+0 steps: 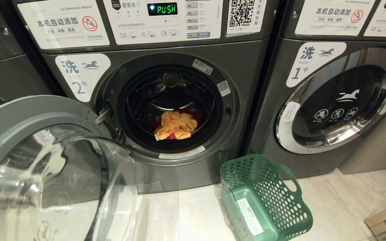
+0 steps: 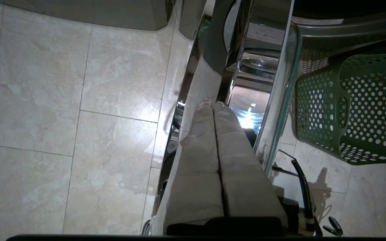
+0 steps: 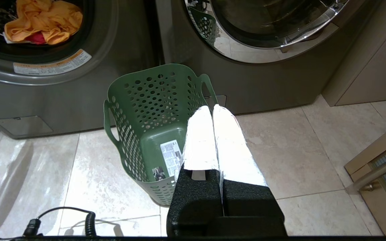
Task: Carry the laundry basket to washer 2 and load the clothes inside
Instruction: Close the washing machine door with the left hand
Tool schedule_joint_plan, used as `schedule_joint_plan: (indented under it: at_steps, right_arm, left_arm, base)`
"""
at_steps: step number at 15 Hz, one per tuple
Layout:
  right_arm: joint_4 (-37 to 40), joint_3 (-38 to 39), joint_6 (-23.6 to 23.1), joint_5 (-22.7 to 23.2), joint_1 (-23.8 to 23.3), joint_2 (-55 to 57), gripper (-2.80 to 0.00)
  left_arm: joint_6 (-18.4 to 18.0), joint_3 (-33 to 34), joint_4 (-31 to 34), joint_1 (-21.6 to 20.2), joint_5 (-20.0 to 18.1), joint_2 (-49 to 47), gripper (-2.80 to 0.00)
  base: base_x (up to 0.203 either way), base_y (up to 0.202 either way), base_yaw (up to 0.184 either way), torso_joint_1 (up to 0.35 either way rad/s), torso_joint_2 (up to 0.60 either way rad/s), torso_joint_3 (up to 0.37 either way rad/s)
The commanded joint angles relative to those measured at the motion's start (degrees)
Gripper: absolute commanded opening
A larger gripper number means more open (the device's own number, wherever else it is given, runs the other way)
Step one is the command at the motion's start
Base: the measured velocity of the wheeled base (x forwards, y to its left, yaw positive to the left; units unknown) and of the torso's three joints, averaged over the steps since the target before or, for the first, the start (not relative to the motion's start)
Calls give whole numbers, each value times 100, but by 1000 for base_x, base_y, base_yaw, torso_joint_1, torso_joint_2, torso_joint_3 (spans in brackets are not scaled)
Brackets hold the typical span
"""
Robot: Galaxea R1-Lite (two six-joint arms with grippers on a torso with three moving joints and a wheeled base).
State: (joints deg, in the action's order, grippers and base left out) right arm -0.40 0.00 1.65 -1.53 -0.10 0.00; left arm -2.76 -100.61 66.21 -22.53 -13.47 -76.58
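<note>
At far left in the head view the door [image 1: 45, 160] of washer 2 [image 1: 186, 110] stands swung wide open, its glass bowl and grey rim filling the lower left corner. Behind it sits another grey machine [image 1: 2, 53], only partly seen. The left gripper [image 2: 213, 103] shows only in its wrist view: its fingers are pressed together, holding nothing, with the tips right at the edge of the open door; whether they touch it cannot be told. A black cable [image 2: 302, 180] hangs beside the door's glass.

In the middle, washer 2's drum mouth is uncovered and the clothes [image 1: 176, 125] lie inside at the front of the drum, the yellow-orange piece on top with red showing beneath. The display [image 1: 162, 9] above reads PUSH.

To the right, the basket [image 1: 266, 201] rests on the tiled floor [image 1: 340, 207] before the gap between washer 2 and washer 1 [image 1: 340, 100]. It stands upright on its base, mouth up, the sticker showing on the bottom inside. It holds no clothes.

The right gripper [image 3: 212, 107] hangs short of the basket, on the robot's side, fingers closed together and empty. Washer 1's door is shut. A wooden cabinet [image 1: 380, 147] stands at far right.
</note>
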Motion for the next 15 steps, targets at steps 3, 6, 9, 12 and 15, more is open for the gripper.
schedule_joint_plan:
  at_steps: [3, 6, 9, 12, 15]
  right_arm:
    - [-4, 0, 2, 3, 1, 9, -280]
    - [-4, 0, 2, 3, 1, 9, -280]
    - [-4, 0, 2, 3, 1, 9, -280]
    - [-4, 0, 2, 3, 1, 9, -280]
    - [-4, 0, 2, 3, 1, 9, -280]
  left_arm:
    - [-4, 23, 70, 2, -17, 162, -280]
    - [12, 24, 85, -6, -156, 205, -280]
    - [12, 33, 247, -6, -165, 208, -280]
    - [3, 41, 279, -6, -156, 222, -280]
    - [1, 142, 276, -6, -156, 250, -280]
  base:
    - [0, 0, 0, 0, 0, 0]
    - [0, 0, 0, 0, 0, 0]
    - [0, 0, 0, 3, 0, 49]
    - [0, 0, 0, 4, 1, 170]
    - [0, 0, 0, 1, 3, 203]
